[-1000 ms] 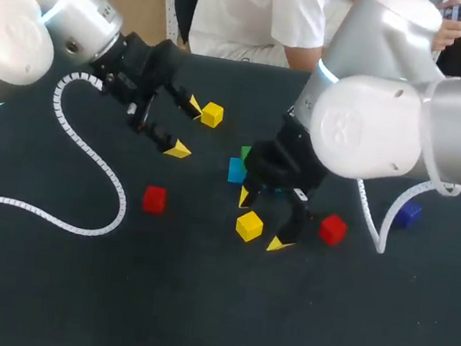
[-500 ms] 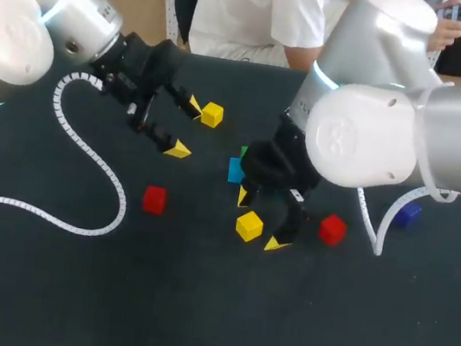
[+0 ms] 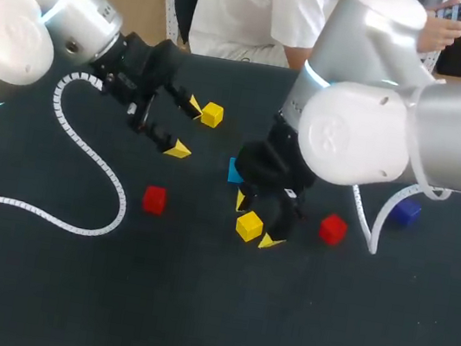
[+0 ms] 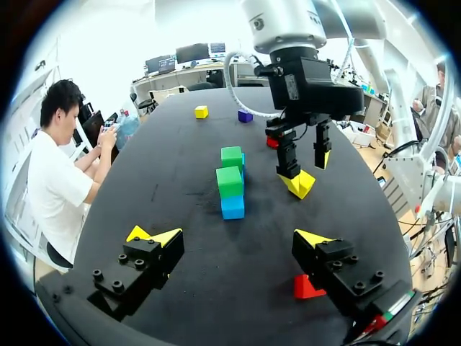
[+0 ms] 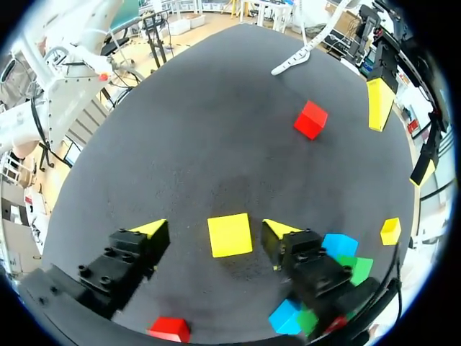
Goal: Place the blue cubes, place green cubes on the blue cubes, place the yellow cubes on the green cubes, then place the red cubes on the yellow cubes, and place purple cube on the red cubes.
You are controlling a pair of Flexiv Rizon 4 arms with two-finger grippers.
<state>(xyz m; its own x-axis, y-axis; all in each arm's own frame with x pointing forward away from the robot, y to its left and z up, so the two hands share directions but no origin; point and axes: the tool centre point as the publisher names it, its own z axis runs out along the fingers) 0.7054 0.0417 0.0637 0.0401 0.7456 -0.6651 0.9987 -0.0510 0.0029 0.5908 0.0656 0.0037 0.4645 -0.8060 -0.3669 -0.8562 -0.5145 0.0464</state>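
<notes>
A yellow cube (image 3: 248, 226) (image 5: 230, 234) lies on the black table between the fingers of my right gripper (image 3: 256, 221) (image 5: 215, 229), which is open and low around it; a gap shows beside one finger. Just beyond it stand two green-on-blue stacks (image 4: 230, 191) (image 4: 232, 156), mostly hidden by the right arm in the head view, where one blue cube (image 3: 234, 170) shows. My left gripper (image 3: 187, 127) (image 4: 234, 238) hangs open and empty beside a second yellow cube (image 3: 212, 115) (image 4: 202, 112). Two red cubes (image 3: 154, 200) (image 3: 332, 229) and a purple cube (image 3: 407, 211) lie loose.
A white coiled cable (image 3: 93, 156) loops over the table's left part, and another (image 3: 373, 226) hangs from the right arm near the purple cube. A person sits behind the far edge without touching the table.
My right gripper has shifted slightly left over the yellow cube and its fingers have narrowed around it. The left arm has stayed still.
</notes>
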